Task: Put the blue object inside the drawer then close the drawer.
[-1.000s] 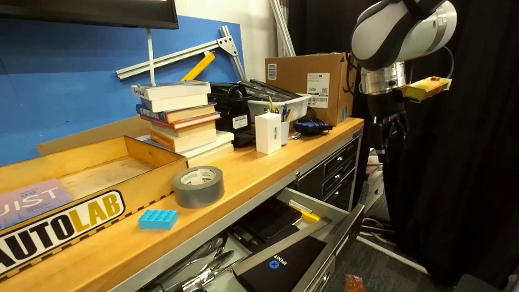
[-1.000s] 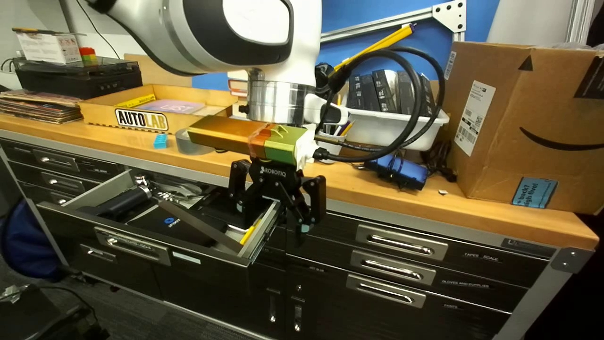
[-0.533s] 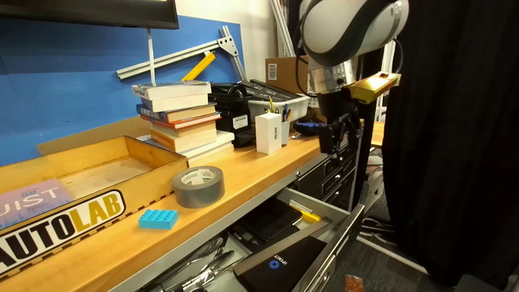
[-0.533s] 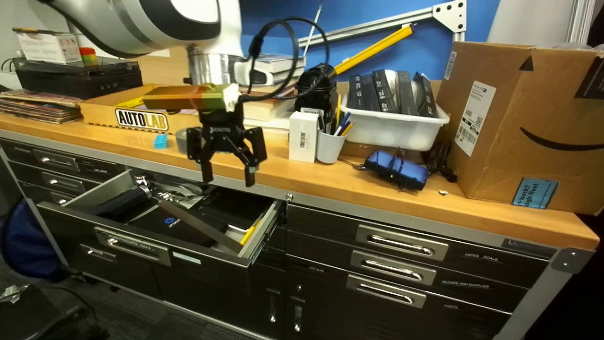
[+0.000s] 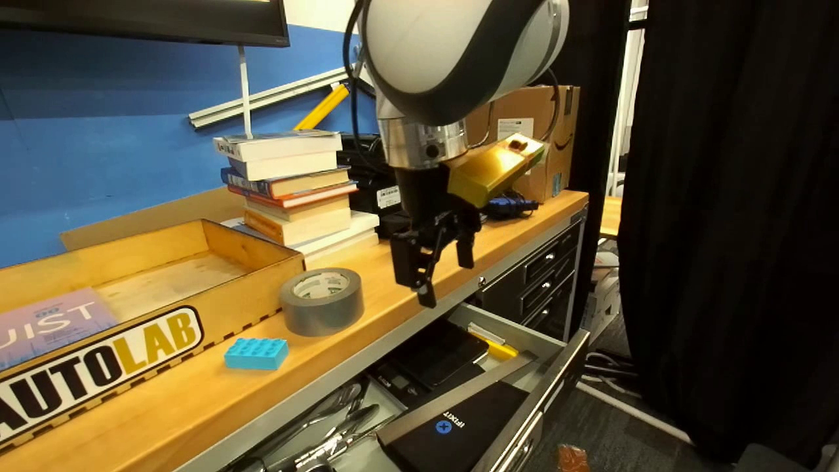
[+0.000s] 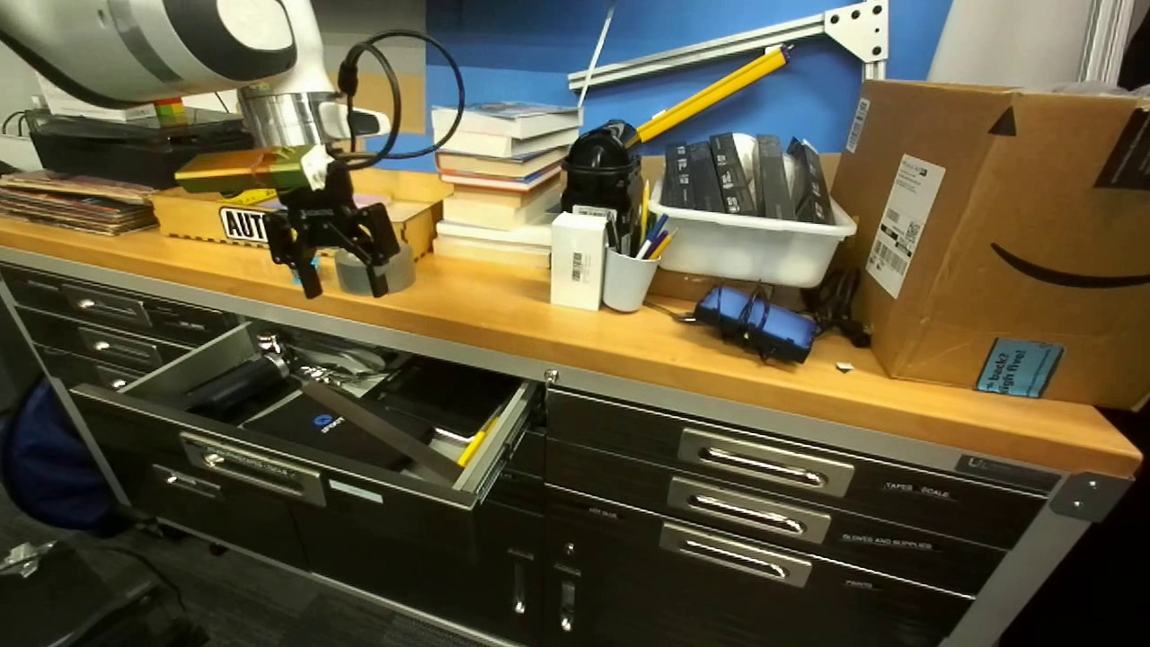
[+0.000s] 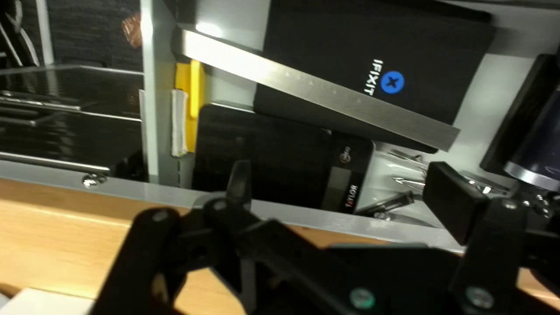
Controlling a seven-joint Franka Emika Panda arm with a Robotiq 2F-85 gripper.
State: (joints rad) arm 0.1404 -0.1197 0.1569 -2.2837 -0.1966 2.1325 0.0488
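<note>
The small, flat, light-blue rectangular block with a studded top (image 5: 256,354) lies on the pale wooden desk (image 5: 196,396), near the squat grey tape roll (image 5: 324,316) and in front of the shallow wooden tray lettered AUTOLAB (image 5: 244,305). The black two-fingered end effector (image 6: 344,286) hangs well apart from the block, its fingers (image 6: 310,280) spread with nothing between them. In an exterior view a finger covers most of the block, so how the two line up is hard to judge. The wide, shallow metal drawer with a dark front (image 6: 422,497) stands pulled out below. The block should be light, stiff and hardly fragile, probably smooth plastic; best taken low across its long sides, since a hold on the studs alone could slip.
</note>
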